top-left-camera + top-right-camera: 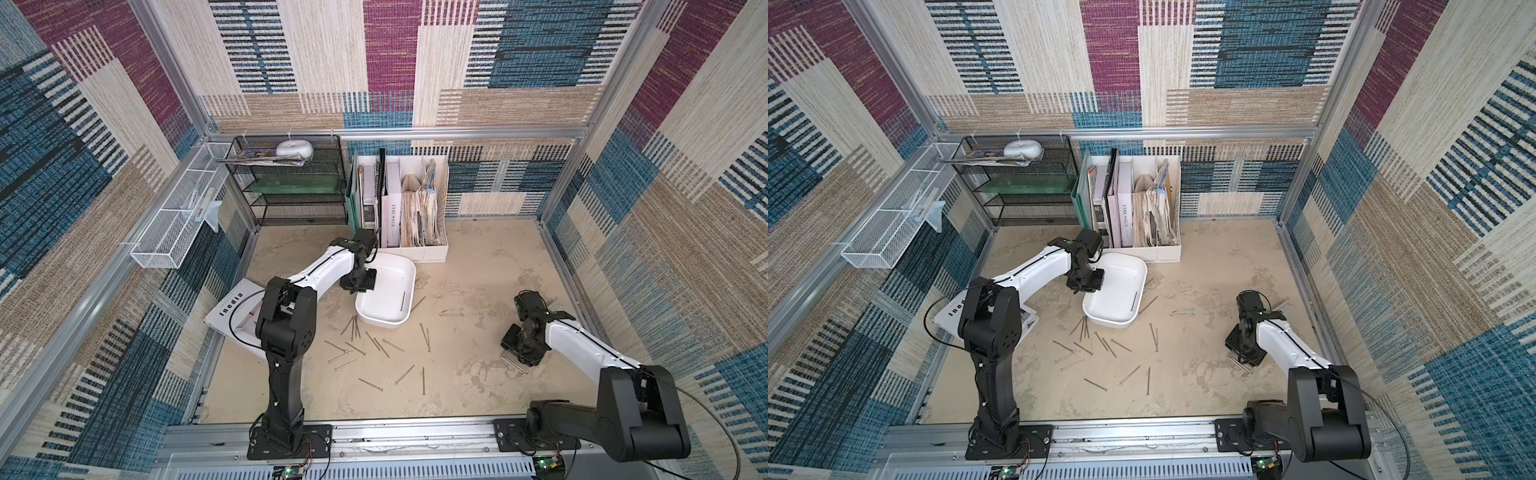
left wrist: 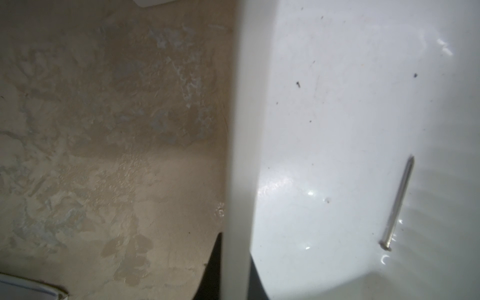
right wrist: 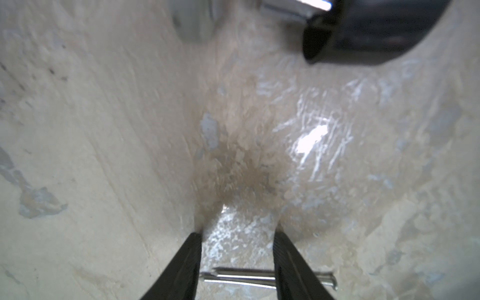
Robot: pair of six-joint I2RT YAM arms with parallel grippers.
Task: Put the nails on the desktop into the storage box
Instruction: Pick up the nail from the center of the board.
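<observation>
Nails (image 1: 423, 380), slender grey-brown metal shanks with small flat heads, lie scattered on the mottled beige, stone-textured desktop (image 1: 478, 374), most of them in front of the storage box (image 1: 390, 322). A single nail (image 2: 398, 202) rests on the tub's glossy white floor. Left gripper (image 2: 235, 270): jaws pressed together on the box's thin, rounded rim. Right gripper (image 3: 237, 233): ribbed black fingers (image 3: 181, 267) spread, tips close to the desktop, straddling a pair of nails (image 3: 239, 279) lying side by side.
</observation>
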